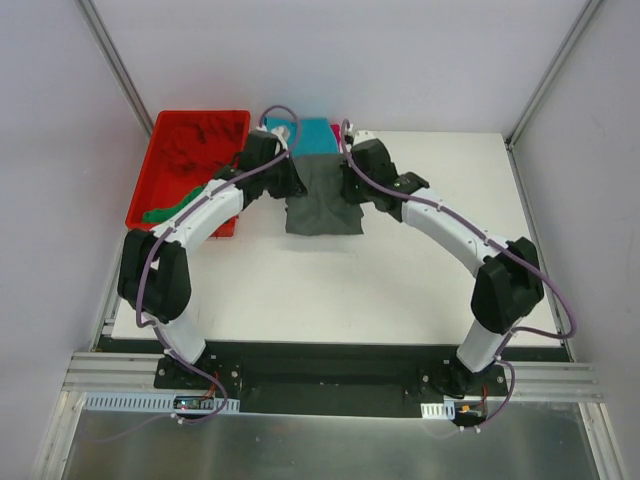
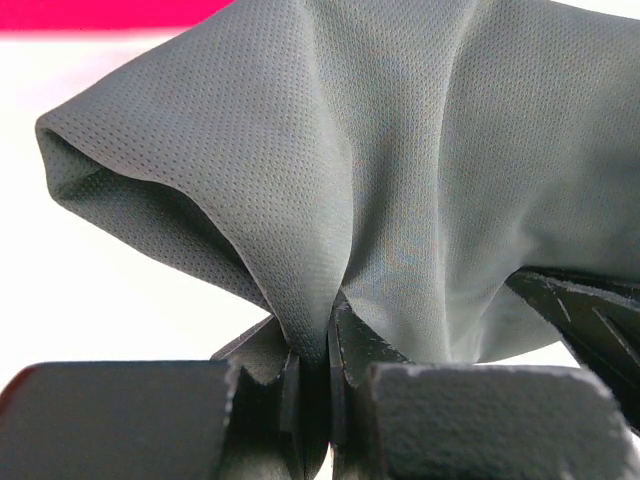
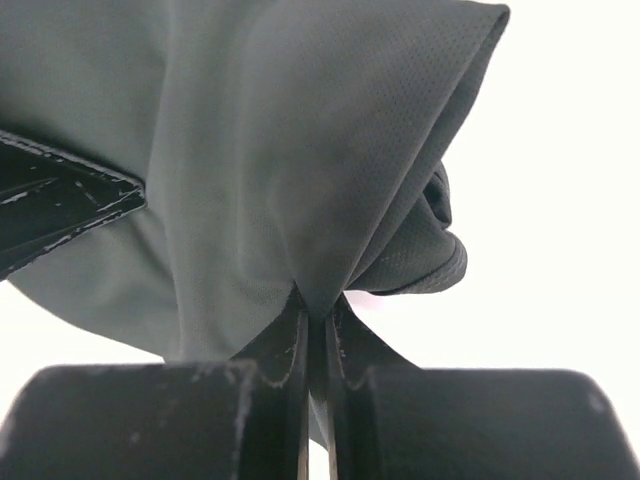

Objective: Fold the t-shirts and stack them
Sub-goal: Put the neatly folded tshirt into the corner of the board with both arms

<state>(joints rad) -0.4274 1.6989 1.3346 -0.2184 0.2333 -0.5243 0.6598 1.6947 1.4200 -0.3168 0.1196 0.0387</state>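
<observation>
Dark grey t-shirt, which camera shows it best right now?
The top external view: nearly the whole dark grey t-shirt shows, held between both arms. The left wrist view gives only a bunched fold pinched in the left claw; the right wrist view, likewise, in the right claw.

**Near and right side open; far edge crowded**

The white tabletop [image 1: 330, 290] lies bare between the two arms and out to its right edge, so there is wide passage there. At the far middle, the dark grey cloth t-shirt [image 1: 322, 205] is pinched partway down its sides by the left gripper [image 1: 290, 185] and right gripper [image 1: 352, 190]. It bars the way to the teal t-shirt [image 1: 315, 135] behind. The rigid red plastic bin [image 1: 150, 170] walls off the far left.
</observation>
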